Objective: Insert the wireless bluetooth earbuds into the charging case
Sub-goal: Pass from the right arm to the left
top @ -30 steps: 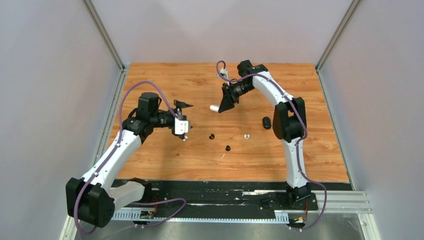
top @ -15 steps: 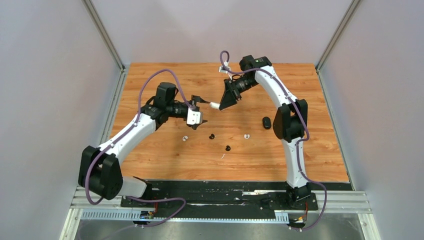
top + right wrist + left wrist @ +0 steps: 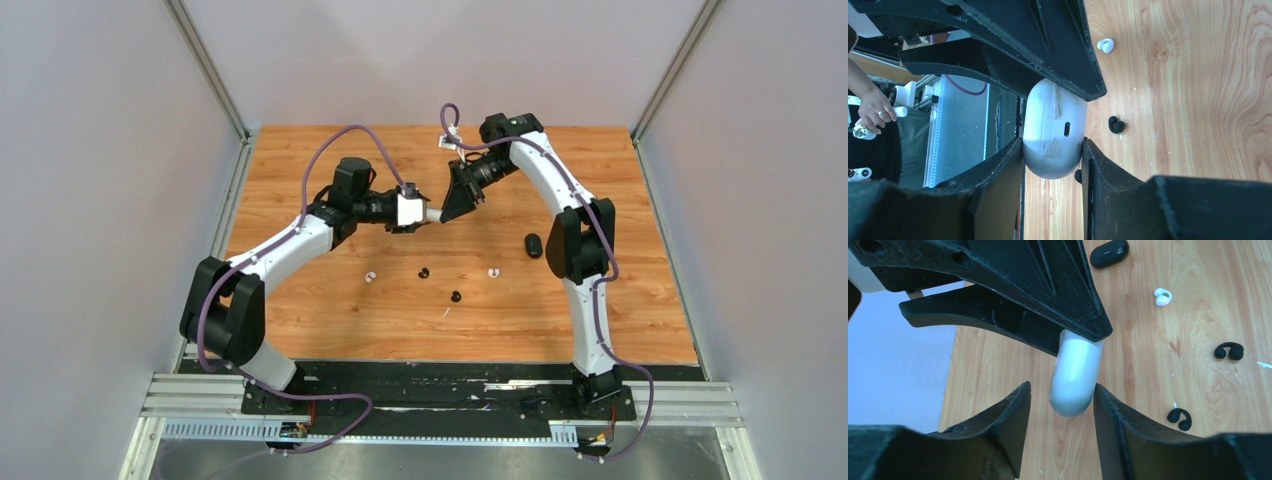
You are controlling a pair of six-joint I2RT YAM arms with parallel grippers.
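Note:
My right gripper (image 3: 1052, 142) is shut on a white oval charging case (image 3: 1053, 132), held in the air above the table. My left gripper (image 3: 1061, 387) stands open round the case's (image 3: 1075, 372) free end: its right finger touches the case and a gap shows at its left finger. Both meet mid-table in the top view, with the case (image 3: 432, 214) between them. On the wood lie a white earbud (image 3: 370, 277), two black earbuds (image 3: 423, 272) (image 3: 456, 296) and another white earbud (image 3: 493, 272).
A black oval case (image 3: 533, 245) lies on the table right of the earbuds, near the right arm. Grey walls close in the wooden table (image 3: 640, 320) on three sides. A person's hand (image 3: 873, 107) shows beyond the table's edge in the right wrist view.
My left arm has swung up and right, away from the white earbud at the left, to the case in my right gripper. Its jaws have narrowed round the case. The right arm rose a little.

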